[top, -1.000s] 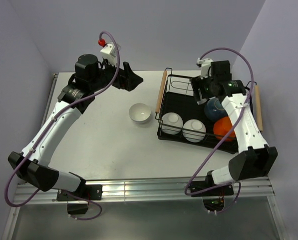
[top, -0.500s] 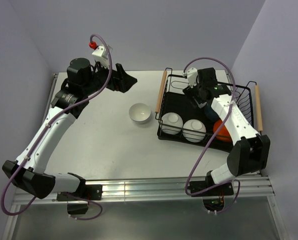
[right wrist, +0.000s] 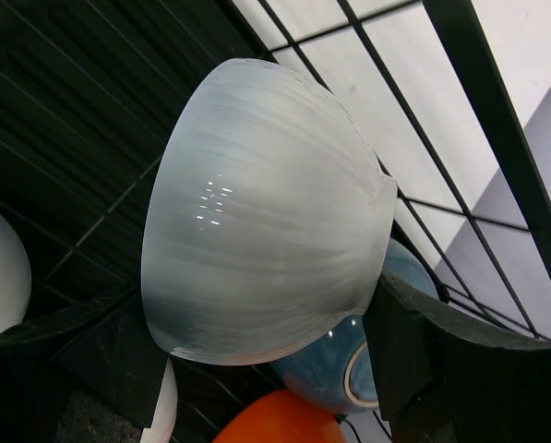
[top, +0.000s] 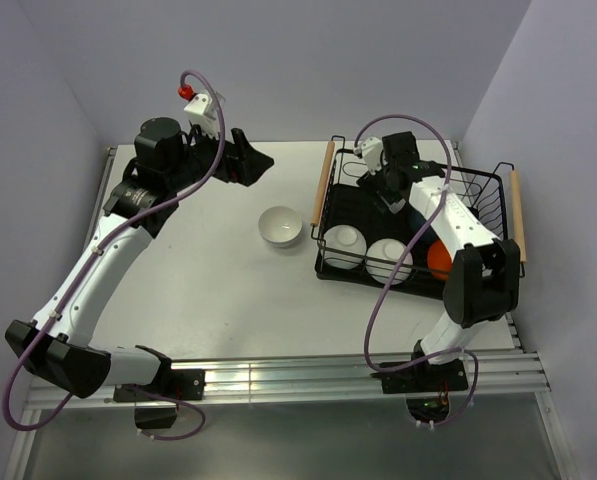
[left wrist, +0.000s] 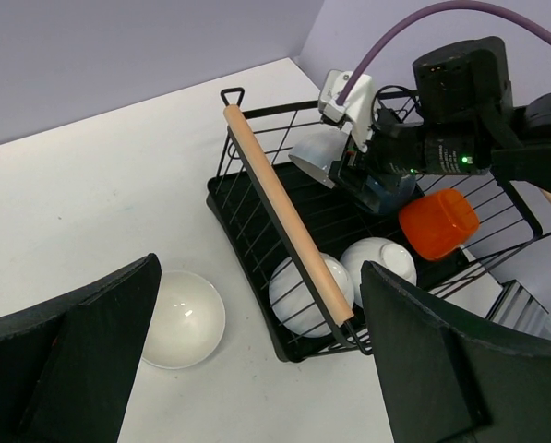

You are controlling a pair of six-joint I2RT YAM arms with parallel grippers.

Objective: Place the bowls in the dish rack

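The black wire dish rack with wooden handles stands at the right. In it lie two white bowls, an orange bowl and a blue bowl, mostly hidden under my right arm from above. My right gripper is shut on a white bowl, tilted on its side above the rack's far-left part, just left of the blue bowl. Another white bowl sits upright on the table left of the rack. My left gripper is open and empty, high above the table's far side.
The rack's left wooden handle runs between the loose bowl and the racked bowls. Walls close the far side and both flanks of the white table. A metal rail runs along the near edge.
My right gripper has swung left across the rack's far side, carrying the white bowl. My left arm shifted slightly left a second ago and has held still since.
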